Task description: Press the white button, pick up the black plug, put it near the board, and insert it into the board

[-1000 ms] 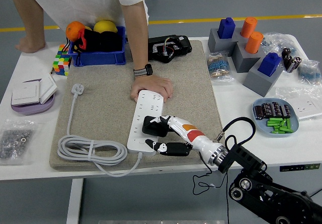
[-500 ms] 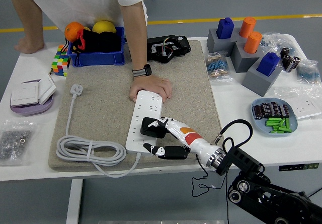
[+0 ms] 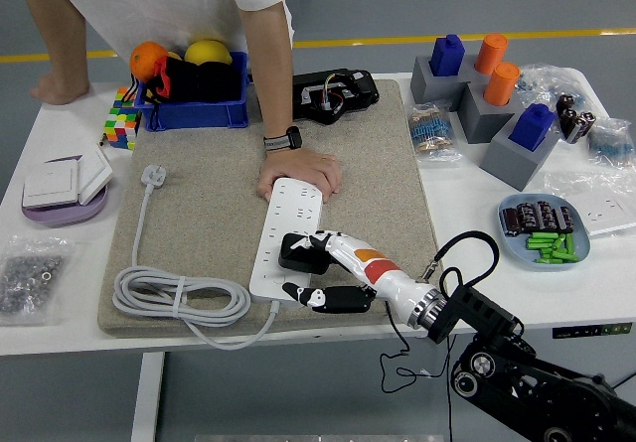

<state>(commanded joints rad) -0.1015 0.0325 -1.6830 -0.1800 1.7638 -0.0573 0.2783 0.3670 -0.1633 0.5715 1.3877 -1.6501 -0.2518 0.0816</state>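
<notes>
A white power strip board [image 3: 282, 231] lies on the tan mat [image 3: 199, 214], running from near the mat's middle toward its front edge. The black plug [image 3: 297, 251] sits on the board's lower half. My right hand [image 3: 310, 268] reaches in from the lower right, its upper fingers [image 3: 326, 241] on the plug and its thumb low beside the board's front end. A person's hand [image 3: 298, 170] presses down on the board's far end. The board's white cable [image 3: 174, 293] is coiled at the mat's front left. My left arm is out of view.
A blue bin [image 3: 194, 99] with balls and a black device [image 3: 333, 92] stand at the mat's back. Grey blocks with blue and orange pegs [image 3: 487, 94] and a dish of batteries [image 3: 545, 231] are on the right. Wall switches [image 3: 65, 179] and a bag of nuts [image 3: 30, 273] lie left.
My right hand with the plug has shifted slightly left and down along the board, then barely moved. The person's hand stays on the board's far end.
</notes>
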